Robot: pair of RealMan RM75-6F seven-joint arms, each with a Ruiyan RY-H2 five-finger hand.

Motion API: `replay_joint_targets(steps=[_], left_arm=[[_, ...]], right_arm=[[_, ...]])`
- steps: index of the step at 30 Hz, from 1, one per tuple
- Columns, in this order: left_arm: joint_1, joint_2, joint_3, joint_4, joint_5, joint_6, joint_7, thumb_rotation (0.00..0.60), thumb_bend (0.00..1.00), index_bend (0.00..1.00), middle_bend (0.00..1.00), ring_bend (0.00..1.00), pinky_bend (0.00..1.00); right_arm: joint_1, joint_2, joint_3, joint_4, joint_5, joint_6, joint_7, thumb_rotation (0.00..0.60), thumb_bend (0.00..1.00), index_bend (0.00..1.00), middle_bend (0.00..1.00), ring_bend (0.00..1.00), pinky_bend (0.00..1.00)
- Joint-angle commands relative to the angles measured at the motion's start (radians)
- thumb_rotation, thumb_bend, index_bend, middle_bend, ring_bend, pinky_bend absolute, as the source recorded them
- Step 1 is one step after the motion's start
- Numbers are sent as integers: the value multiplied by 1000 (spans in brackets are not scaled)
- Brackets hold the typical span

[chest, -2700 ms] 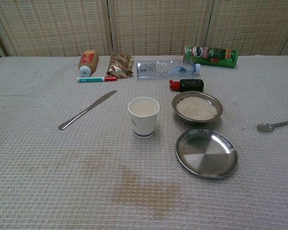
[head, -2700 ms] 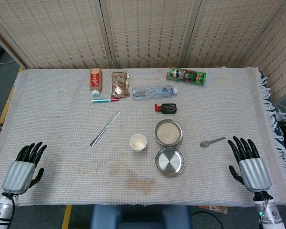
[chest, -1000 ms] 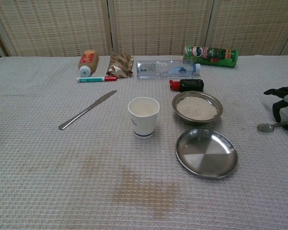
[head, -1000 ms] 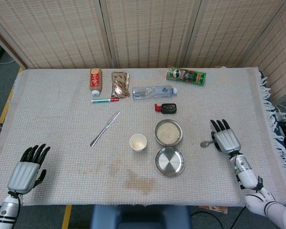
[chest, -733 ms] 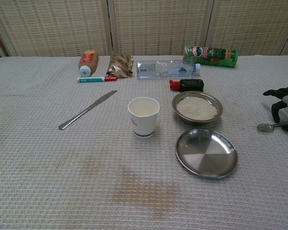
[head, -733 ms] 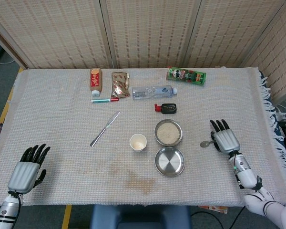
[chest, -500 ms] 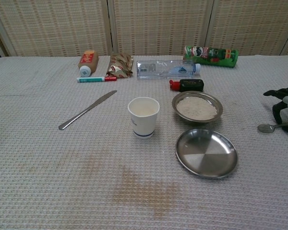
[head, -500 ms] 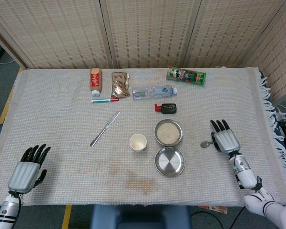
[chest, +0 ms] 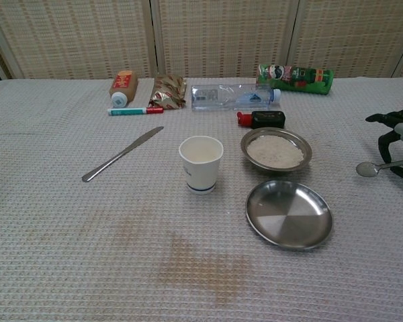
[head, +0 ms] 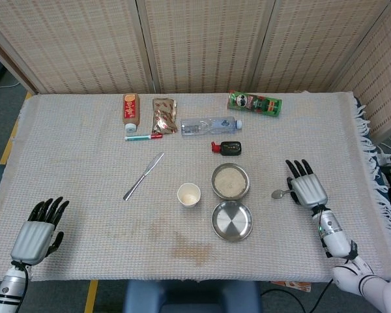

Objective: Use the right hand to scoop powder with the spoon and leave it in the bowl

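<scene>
A metal spoon (head: pixel 279 193) (chest: pixel 371 169) is at the right of the table, its handle held by my right hand (head: pixel 307 190) (chest: pixel 401 137), which sits just right of its bowl. The spoon looks slightly raised off the cloth and appears empty. Left of it stands a steel bowl (head: pixel 214 183) (chest: pixel 307 159) filled with white powder (head: pixel 231 180) (chest: pixel 275 150). An empty steel bowl (head: pixel 232 220) (chest: pixel 289 215) lies just in front of it. My left hand (head: pixel 36 229) hovers open at the table's near left corner.
A paper cup (head: pixel 189 194) (chest: pixel 201 163) stands left of the bowls, and a table knife (head: pixel 143 176) lies further left. Along the back are a sauce bottle (head: pixel 130 106), snack packet (head: pixel 163 115), pen (head: pixel 143 137), water bottle (head: pixel 208 125), chips can (head: pixel 254 103) and small dark bottle (head: pixel 227 147).
My right hand came in from the near right edge, closed on the spoon's handle and has just lifted it slightly. The left hand stayed put.
</scene>
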Motion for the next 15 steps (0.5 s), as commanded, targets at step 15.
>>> replay_joint_targets(steps=[15], left_arm=[[-3, 4, 8, -10, 19, 2, -4, 600, 456, 0, 0, 0, 97]], right_arm=[[132, 164, 130, -442, 142, -74, -514, 600, 339, 683, 39, 0, 0]])
